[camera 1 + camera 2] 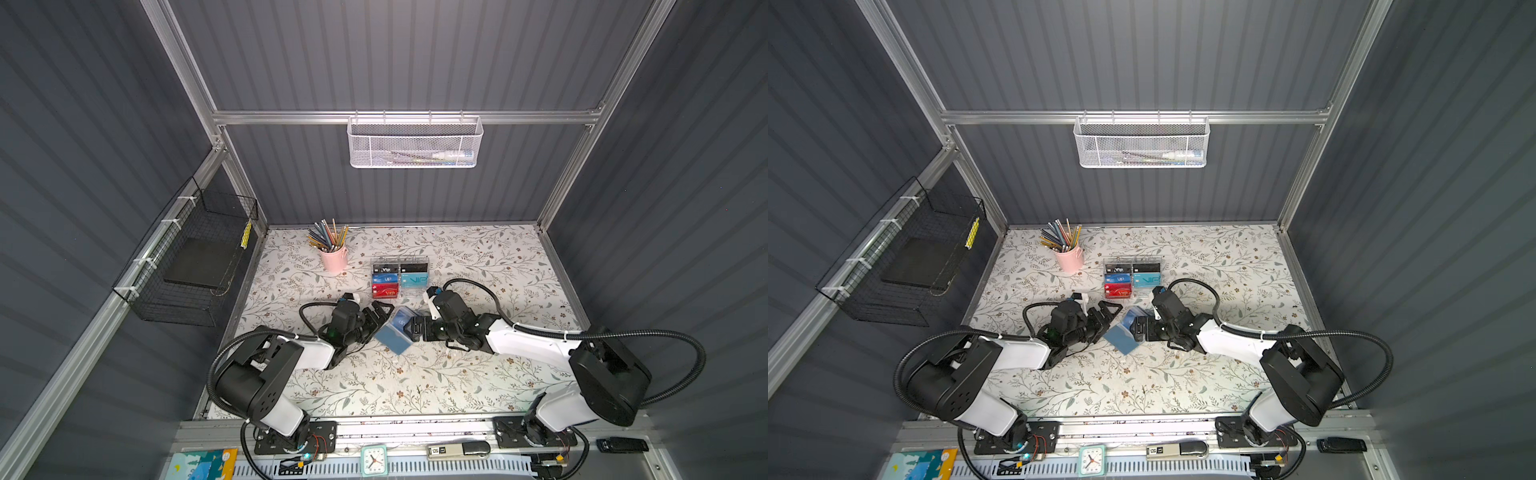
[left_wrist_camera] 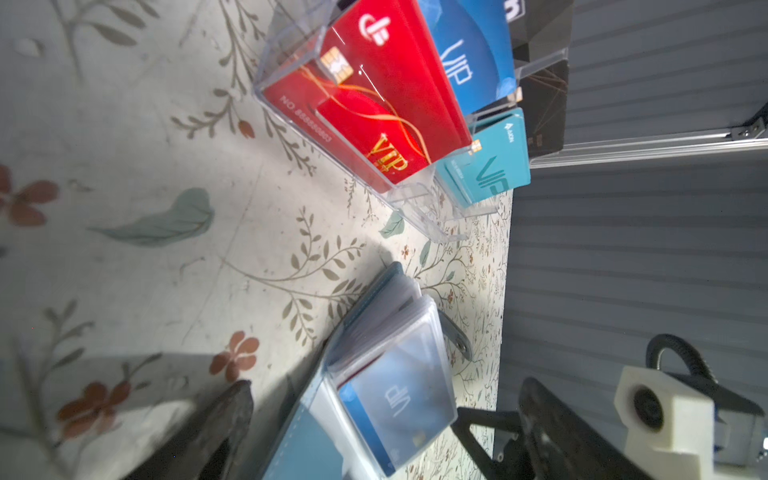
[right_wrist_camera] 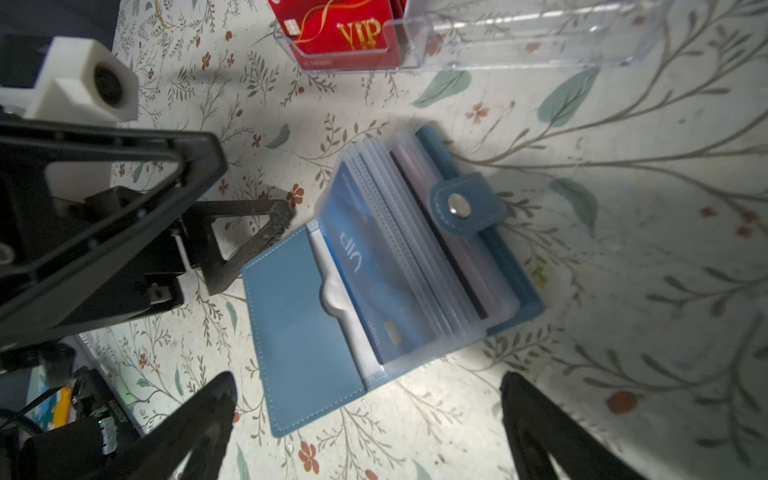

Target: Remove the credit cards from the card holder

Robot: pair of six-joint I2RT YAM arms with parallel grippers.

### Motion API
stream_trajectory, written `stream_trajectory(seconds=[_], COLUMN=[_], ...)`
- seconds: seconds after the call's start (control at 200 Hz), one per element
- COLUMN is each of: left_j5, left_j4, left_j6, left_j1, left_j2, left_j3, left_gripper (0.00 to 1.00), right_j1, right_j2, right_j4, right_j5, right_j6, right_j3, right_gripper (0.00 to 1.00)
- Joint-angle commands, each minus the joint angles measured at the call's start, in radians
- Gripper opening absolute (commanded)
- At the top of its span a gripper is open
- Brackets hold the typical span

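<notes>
**Both top views:** the card holder is laid open at the middle of the table. Its spread slants from lower left to upper right. It is flanked by the left jaws on its left and the right jaws on its right, both parted wide and empty.

**Left wrist view:** the card holder is seen at lower centre.

**Right wrist view:** the blue card and white card are shown sleeved, centred above the right jaws. The right arm is judged nearer.

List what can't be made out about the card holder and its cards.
- White card in the blue-grey folding card holder's cover pocket: face hidden by the pocket, right wrist view.
- Rear clear plastic sleeves: contents blurred behind stacked layers, right wrist view.
- Blue "VIP" card's small print: too blurred, both wrist views.
</notes>
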Motion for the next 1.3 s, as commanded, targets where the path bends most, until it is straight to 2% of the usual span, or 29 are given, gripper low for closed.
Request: stream_trajectory(seconds=[0.0, 0.215, 0.365, 0.67, 1.296], left_j5=[-0.019, -0.063, -0.067, -0.033, -0.035], left_j4=[-0.15, -0.32, -0.34, -0.351, -0.361], left_j6=[0.08, 0.144, 0.147, 0.144, 0.145], left_j1=[0.005, 0.005, 0.005, 0.005, 0.005], left_j2=[-0.103, -0.25, -0.28, -0.336, -0.353], left_j3=[0.028, 0.057, 0.052, 0.08, 0.069], left_gripper=[1.0, 1.0, 1.0, 1.0, 1.0], right_j1=[-0.021, -0.069, -0.064, -0.057, 0.08], right_j2=[-0.015, 0.031, 0.116, 0.173, 0.204], right_j4=[-0.067, -0.076, -0.082, -0.042, 0.048], right_j5=[0.058, 0.056, 0.041, 0.029, 0.099], right_j6=[-0.064, -0.092, -0.101, -0.089, 0.053], right_j3=[0.043, 0.075, 0.117, 0.104, 0.027], right_gripper=[0.99, 0.99, 0.99, 0.99, 0.99])
